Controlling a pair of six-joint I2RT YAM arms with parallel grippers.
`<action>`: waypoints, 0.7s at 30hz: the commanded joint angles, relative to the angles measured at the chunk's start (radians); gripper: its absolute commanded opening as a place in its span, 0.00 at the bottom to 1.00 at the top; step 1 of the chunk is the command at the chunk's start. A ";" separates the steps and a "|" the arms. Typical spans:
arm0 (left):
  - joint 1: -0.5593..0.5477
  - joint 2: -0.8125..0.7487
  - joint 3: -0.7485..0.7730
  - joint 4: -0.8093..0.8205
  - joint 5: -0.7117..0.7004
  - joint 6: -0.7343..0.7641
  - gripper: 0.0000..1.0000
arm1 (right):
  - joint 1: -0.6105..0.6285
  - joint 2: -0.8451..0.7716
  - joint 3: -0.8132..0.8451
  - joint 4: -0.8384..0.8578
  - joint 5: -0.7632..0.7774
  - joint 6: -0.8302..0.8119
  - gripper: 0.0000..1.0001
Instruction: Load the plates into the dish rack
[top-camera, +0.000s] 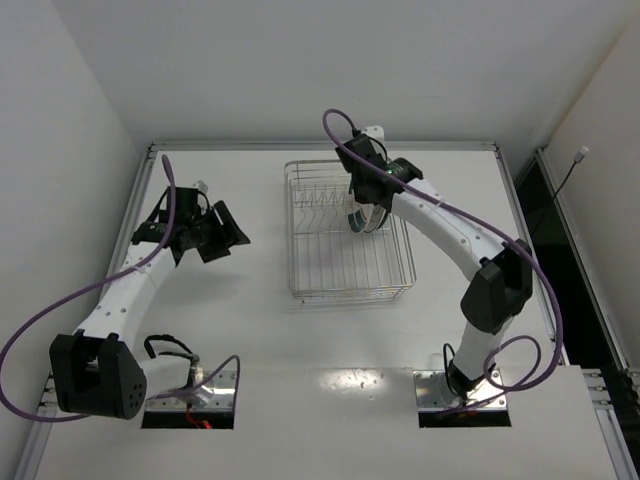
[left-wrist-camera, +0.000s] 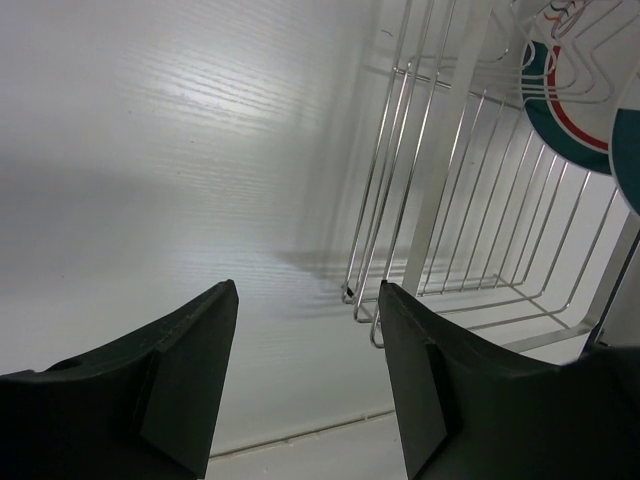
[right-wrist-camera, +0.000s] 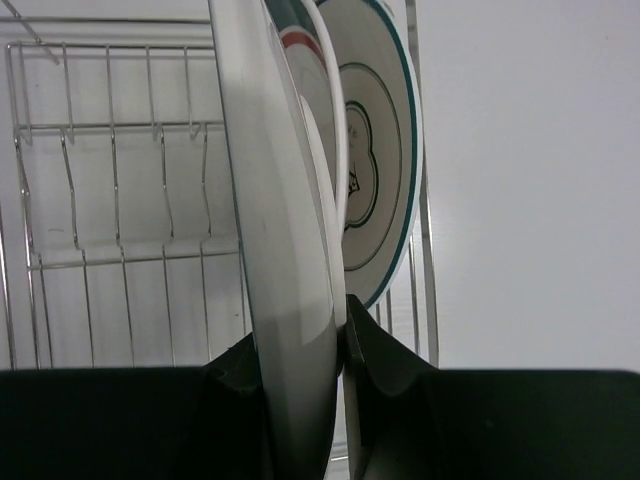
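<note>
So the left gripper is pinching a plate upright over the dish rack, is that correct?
Not quite: the right gripper pinches the plate upright over the dish rack, as the right wrist view shows. The left gripper is open and empty.

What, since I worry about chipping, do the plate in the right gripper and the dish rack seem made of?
The held plate: probably glazed ceramic, though melamine is possible; glossy white with soft highlights and painted red and green rim bands. The dish rack: metal wire, bright silver finish, maybe chromed or stainless; thin shiny rods.
</note>
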 joint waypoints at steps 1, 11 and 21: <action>0.011 -0.013 0.016 -0.003 -0.011 0.025 0.55 | 0.011 0.028 0.086 0.039 0.090 -0.058 0.00; 0.020 -0.013 0.016 -0.012 -0.011 0.043 0.55 | -0.007 0.225 0.194 0.031 0.060 -0.092 0.01; 0.020 0.006 0.025 -0.012 -0.029 0.053 0.55 | -0.007 0.134 0.134 0.042 -0.009 -0.063 0.49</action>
